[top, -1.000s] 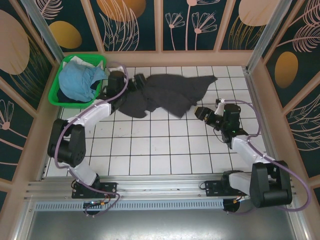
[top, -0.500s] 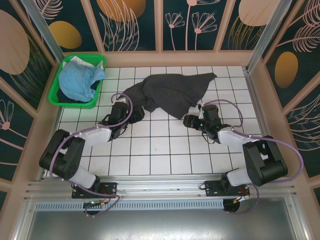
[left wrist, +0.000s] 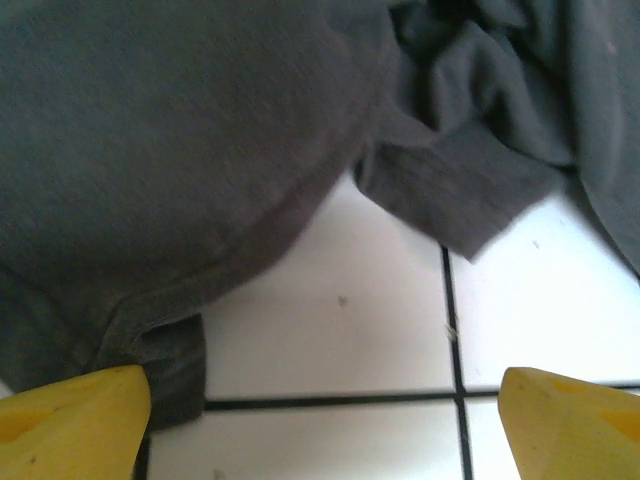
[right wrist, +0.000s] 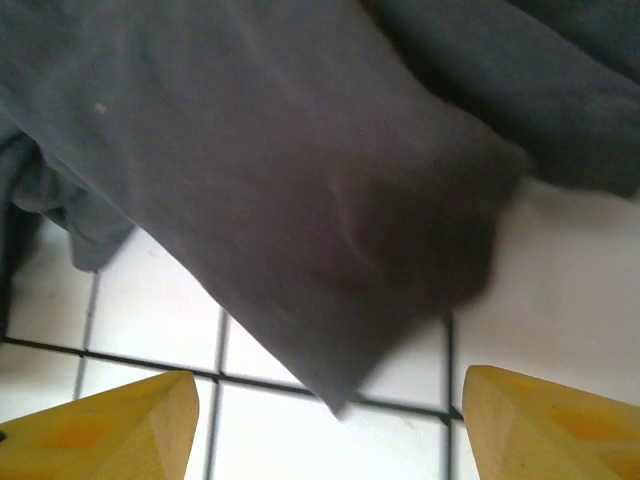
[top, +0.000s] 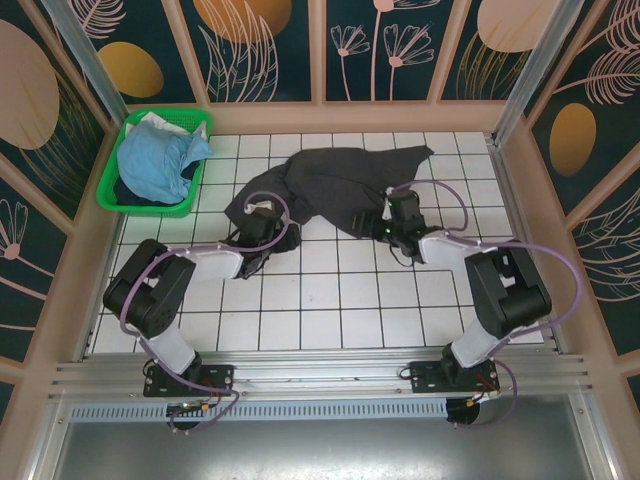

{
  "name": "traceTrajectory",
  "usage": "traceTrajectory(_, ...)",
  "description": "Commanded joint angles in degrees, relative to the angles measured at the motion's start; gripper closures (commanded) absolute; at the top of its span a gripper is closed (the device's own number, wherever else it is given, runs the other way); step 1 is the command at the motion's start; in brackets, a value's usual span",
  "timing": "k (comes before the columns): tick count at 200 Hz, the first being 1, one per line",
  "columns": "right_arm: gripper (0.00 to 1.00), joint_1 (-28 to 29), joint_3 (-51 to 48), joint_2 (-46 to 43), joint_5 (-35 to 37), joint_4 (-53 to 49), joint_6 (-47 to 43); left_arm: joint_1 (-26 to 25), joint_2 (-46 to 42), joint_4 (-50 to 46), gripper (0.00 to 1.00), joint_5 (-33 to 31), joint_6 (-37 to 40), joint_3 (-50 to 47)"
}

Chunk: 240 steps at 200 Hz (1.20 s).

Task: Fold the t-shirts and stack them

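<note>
1. The charcoal-grey t-shirt [top: 335, 185] lies crumpled on the far middle of the white tiled counter [top: 330, 300], with one part stretched toward the far right.
2. The light blue t-shirt [top: 155, 160] is bunched in the green basket [top: 108, 195] at the far left corner, well apart from the grey one.
3. The left end effector [top: 265, 222] sits low at the grey shirt's near left edge, and the right end effector [top: 378, 222] at its near right edge.
4. The left wrist view adds detail. Its yellow fingers [left wrist: 75, 425] are spread wide, with a hemmed edge just beside one of them and bare tile between them.
5. In the right wrist view the fingers [right wrist: 545, 425] are also spread. A corner of the cloth reaches just between their tips, unpinched.
6. Leaf-patterned panels wall the counter.
</note>
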Motion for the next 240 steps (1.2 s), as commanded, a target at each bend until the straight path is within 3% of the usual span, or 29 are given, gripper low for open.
traceTrajectory(1, 0.30, 1.70, 3.80, 3.97, -0.37, -0.07, 0.71, 2.51, 1.97, -2.31, 0.08, -6.13, 0.33, 1.84)
traceTrajectory(44, 0.30, 4.43, 7.68, 8.90, 9.47, -7.96, 2.54, 5.66, 5.53, -3.28, 0.18, -5.99, 0.56, 2.84)
traceTrajectory(63, 0.30, 5.88, 8.52, 9.52, 15.35, -11.23, 3.05, 5.95, 6.13, -3.32, 0.29, -4.92, 1.48, 3.91)
traceTrajectory(92, 0.33, 7.01, 10.70, 12.72, 16.90, -12.91, 2.18, 6.09, 5.60, -5.41, 0.65, -5.21, 2.92, 6.24)
traceTrajectory(110, 0.42, 7.06, 11.21, 13.27, 16.90, -12.57, 1.82, 6.26, 2.80, -6.47, 0.75, -4.93, 3.70, 6.78)
traceTrajectory(137, 0.73, 7.06, 13.29, 12.33, 19.88, -15.05, 0.74, 6.36, -4.68, -7.59, 0.89, -4.32, 5.43, 6.84)
traceTrajectory(145, 0.80, 7.06, 13.74, 11.32, 21.40, -15.91, 0.32, 6.35, -6.89, -8.33, 1.00, -4.26, 5.99, 7.17)
traceTrajectory(180, 1.00, 5.94, 12.93, 2.60, 25.37, -18.48, -1.81, 6.35, -17.17, -11.49, 1.00, -5.52, 8.07, 8.65)
traceTrajectory(240, 1.00, -1.50, 8.82, -28.40, 24.91, -20.58, -3.08, 6.41, -32.91, -16.79, 1.00, -10.16, 12.74, 14.40)
